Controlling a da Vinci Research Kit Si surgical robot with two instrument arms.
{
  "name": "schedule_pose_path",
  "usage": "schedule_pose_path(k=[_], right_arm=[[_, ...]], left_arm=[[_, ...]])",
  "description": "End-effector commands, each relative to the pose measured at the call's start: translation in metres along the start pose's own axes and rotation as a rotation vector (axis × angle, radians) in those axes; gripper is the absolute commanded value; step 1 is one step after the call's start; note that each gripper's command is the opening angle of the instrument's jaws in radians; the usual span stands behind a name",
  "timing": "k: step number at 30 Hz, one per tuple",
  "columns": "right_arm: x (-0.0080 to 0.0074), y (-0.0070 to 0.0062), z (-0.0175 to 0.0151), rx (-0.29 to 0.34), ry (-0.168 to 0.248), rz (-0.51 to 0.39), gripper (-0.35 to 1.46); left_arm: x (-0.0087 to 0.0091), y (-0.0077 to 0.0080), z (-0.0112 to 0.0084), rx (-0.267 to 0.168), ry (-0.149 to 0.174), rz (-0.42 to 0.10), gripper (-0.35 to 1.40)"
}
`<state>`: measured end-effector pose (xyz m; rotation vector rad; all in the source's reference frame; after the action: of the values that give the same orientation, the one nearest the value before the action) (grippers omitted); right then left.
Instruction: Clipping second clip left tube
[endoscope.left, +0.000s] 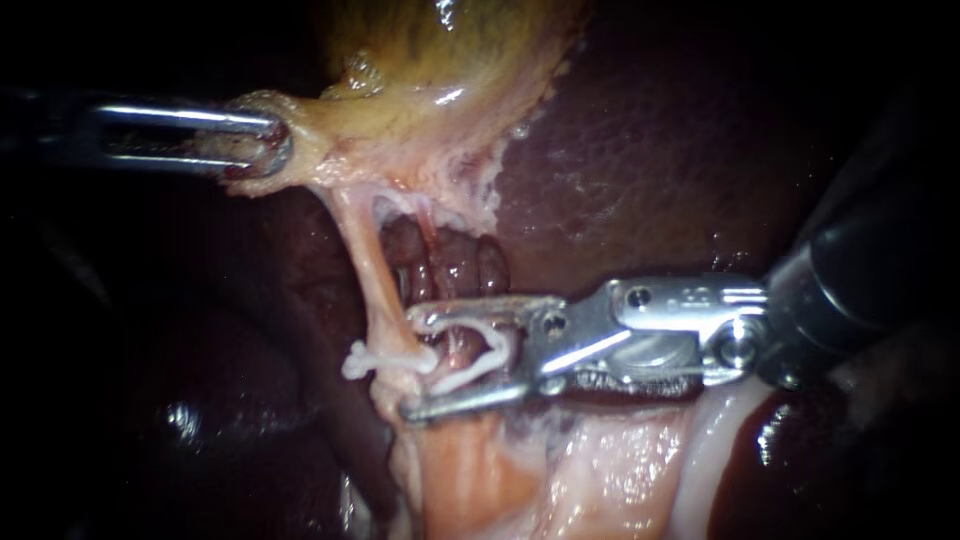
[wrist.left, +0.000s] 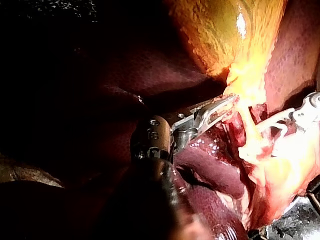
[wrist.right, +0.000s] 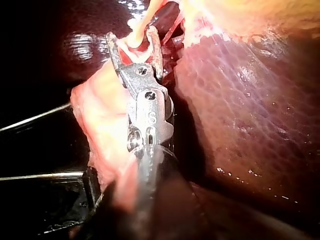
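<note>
My left instrument (endoscope.left: 268, 150) comes in from the left, its jaws shut on the pale lower edge of the yellow gallbladder (endoscope.left: 440, 50), which it holds taut. From there the thin pale left tube (endoscope.left: 365, 250) runs down. A closed white clip (endoscope.left: 375, 358) sits across it. My right instrument (endoscope.left: 410, 365) reaches in from the right, its jaws spread wide around an open white clip (endoscope.left: 490, 345) that touches both jaws. The jaw tips stand at the tube, beside the closed clip. In the right wrist view the jaws (wrist.right: 132, 42) straddle pale tissue.
Dark red liver (endoscope.left: 650, 150) fills the upper right and lies behind the tubes. Pale pink fatty tissue (endoscope.left: 600, 470) lies under my right instrument's shaft. A darker tube (endoscope.left: 432, 240) runs just right of the left tube. The left wrist view shows the gallbladder (wrist.left: 225, 35) ahead of my left instrument (wrist.left: 227, 102).
</note>
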<state>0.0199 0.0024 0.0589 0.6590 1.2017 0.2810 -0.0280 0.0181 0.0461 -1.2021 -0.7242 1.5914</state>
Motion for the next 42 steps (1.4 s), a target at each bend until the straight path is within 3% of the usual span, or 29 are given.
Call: schedule_pose_path(k=[1, 7, 11, 15, 24, 29, 42], right_arm=[[-0.0003, 0.0005, -0.0003, -0.007, 0.000, 0.001, 0.50], [-0.0002, 0.0018, 0.0009, -0.014, 0.004, 0.004, 0.50], [0.0007, 0.0021, 0.0033, 0.032, 0.051, -0.001, 0.50], [0.0012, 0.0012, 0.0047, 0.088, 0.083, -0.023, 0.50], [0.0020, -0.0021, 0.0039, 0.186, 0.083, -0.040, 0.45], [0.0026, -0.0022, 0.0034, 0.175, 0.087, -0.038, 0.38], [0.0027, -0.0023, 0.0026, 0.184, 0.082, 0.040, -0.08]], left_arm=[[0.0000, 0.0000, 0.0000, 0.000, 0.000, 0.000, -0.35], [-0.0001, 0.0000, 0.0003, 0.002, 0.001, 0.001, -0.35], [-0.0002, 0.0001, 0.0005, 0.005, 0.003, 0.001, -0.35], [-0.0002, 0.0001, 0.0007, 0.007, 0.004, 0.001, -0.35], [-0.0002, 0.0000, 0.0006, 0.003, 0.002, 0.001, -0.35], [-0.0002, 0.0000, 0.0006, 0.004, 0.002, 0.001, -0.35], [-0.0001, 0.0001, 0.0006, 0.003, 0.002, 0.001, -0.35]])
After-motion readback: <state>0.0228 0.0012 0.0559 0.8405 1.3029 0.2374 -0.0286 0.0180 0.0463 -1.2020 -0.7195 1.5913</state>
